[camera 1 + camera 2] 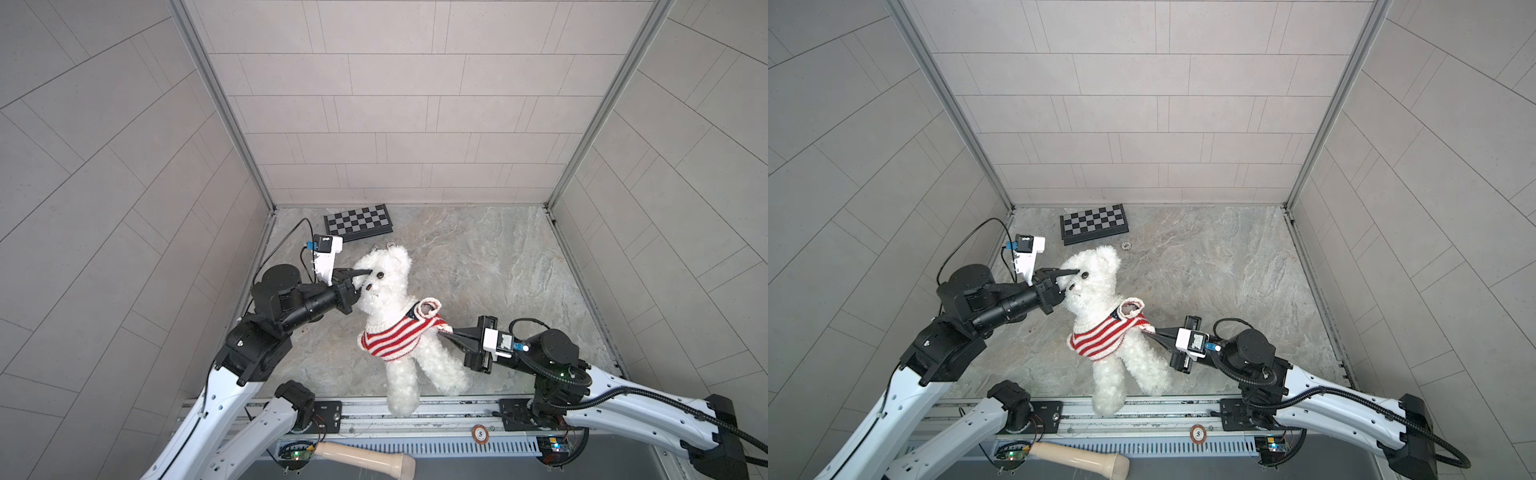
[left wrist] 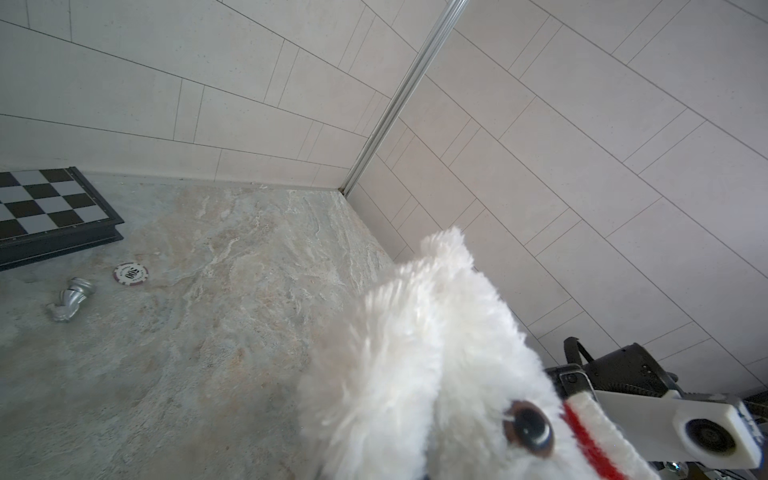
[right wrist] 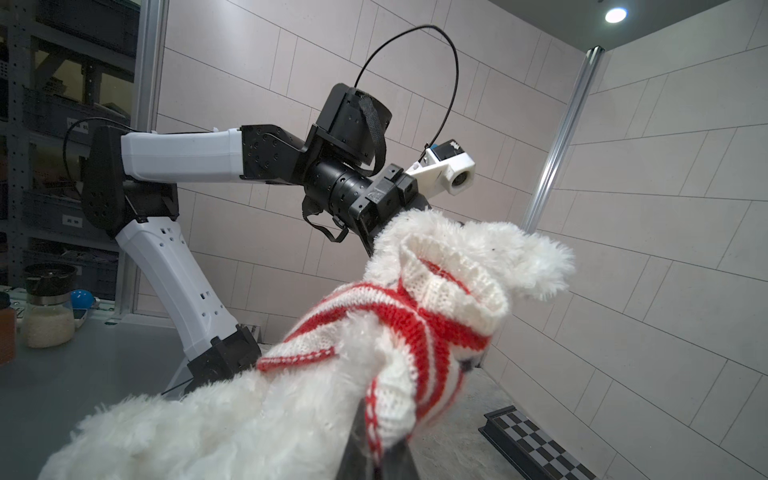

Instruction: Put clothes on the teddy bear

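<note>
The fluffy white teddy bear [image 1: 386, 286] [image 1: 1096, 286] lies face up mid-table, head toward the back and legs over the front edge. A red-and-white striped sweater [image 1: 395, 338] [image 1: 1104, 336] is around its chest, with one white cuff [image 1: 429, 307] standing open at the shoulder. My left gripper [image 1: 360, 280] [image 1: 1068, 280] is shut on the fur at the side of the bear's head; in the left wrist view fur [image 2: 415, 353] hides the jaws. My right gripper [image 1: 442, 330] [image 1: 1148, 330] is shut on the sweater's hem [image 3: 386, 415], and its dark fingers [image 3: 357, 453] show beneath the knit.
A folded chessboard [image 1: 358, 222] [image 2: 41, 208] lies at the back left. Just behind the bear's head are a poker chip [image 2: 131, 274] and a silver chess piece [image 2: 70, 303]. Another chip [image 1: 480, 433] and a beige handle [image 1: 365, 457] rest by the front rail.
</note>
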`<state>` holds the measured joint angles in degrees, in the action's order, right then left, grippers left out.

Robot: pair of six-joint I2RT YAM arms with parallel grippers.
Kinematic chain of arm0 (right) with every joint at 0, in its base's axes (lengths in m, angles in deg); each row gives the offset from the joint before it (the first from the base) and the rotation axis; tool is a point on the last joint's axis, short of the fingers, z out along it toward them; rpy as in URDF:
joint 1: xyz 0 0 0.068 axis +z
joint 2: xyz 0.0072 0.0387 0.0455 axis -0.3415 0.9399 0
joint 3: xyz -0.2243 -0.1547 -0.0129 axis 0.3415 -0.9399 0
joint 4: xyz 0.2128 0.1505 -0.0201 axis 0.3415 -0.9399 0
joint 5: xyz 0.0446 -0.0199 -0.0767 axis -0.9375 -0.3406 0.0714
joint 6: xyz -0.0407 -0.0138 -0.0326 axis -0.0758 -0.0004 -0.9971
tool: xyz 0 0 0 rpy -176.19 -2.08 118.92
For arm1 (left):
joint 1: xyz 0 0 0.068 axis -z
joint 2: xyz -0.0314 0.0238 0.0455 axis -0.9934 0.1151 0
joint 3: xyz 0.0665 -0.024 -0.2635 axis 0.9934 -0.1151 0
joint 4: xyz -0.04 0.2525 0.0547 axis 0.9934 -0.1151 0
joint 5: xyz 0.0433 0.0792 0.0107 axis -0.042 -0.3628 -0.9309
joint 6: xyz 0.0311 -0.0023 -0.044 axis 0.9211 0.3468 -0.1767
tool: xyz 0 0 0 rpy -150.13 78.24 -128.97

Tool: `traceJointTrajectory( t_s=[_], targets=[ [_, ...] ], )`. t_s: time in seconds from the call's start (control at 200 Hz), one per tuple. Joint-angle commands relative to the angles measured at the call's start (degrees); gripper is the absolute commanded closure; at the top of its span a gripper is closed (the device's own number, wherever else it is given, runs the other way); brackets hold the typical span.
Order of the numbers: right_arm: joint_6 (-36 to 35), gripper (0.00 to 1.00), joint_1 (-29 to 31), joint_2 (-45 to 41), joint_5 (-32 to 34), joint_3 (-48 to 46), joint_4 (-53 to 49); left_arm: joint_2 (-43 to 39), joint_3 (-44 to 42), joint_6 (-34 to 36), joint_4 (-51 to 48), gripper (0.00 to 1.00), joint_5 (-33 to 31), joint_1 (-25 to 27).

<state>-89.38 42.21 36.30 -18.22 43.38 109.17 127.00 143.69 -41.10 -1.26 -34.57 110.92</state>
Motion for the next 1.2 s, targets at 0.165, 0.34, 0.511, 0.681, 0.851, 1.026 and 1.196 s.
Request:
traceJointTrajectory(
  t_s=[0.165,0.34,0.511,0.681,0.851,1.026,1.196],
  targets=[
    [-3.8,0.97,0.6,-7.9,-1.3,1.4,-4.1,-2.4,-0.1,0.7,-0.1,1.0,-11.6,-0.1],
    [-9.3,0.89,1.2,-5.1,6.7,2.5,-10.4,-2.7,-1.4,-1.2,4.6,1.0,-9.1,0.1],
    [-4.4,0.7,1.3,-0.1,10.6,5.3,-8.3,-2.7,-2.4,-1.4,5.3,1.0,-6.7,0.3],
    [2.6,0.66,1.3,-1.2,18.6,4.6,-10.1,-4.4,-5.6,-5.6,11.1,1.0,-7.3,0.2],
    [14.9,0.66,1.2,1.1,22.7,0.6,-8.1,-5.1,-8.2,-17.5,22.6,1.0,-7.2,0.2],
    [28.3,0.6,1.2,3.2,22.4,-3.8,3.1,-5.3,-8.5,-25.7,31.4,1.0,-5.8,0.3],
    [32.3,0.6,1.2,7.5,20.1,-2.0,5.1,-5.1,-9.6,-28.2,36.5,1.0,-5.1,0.8]
  ],
)
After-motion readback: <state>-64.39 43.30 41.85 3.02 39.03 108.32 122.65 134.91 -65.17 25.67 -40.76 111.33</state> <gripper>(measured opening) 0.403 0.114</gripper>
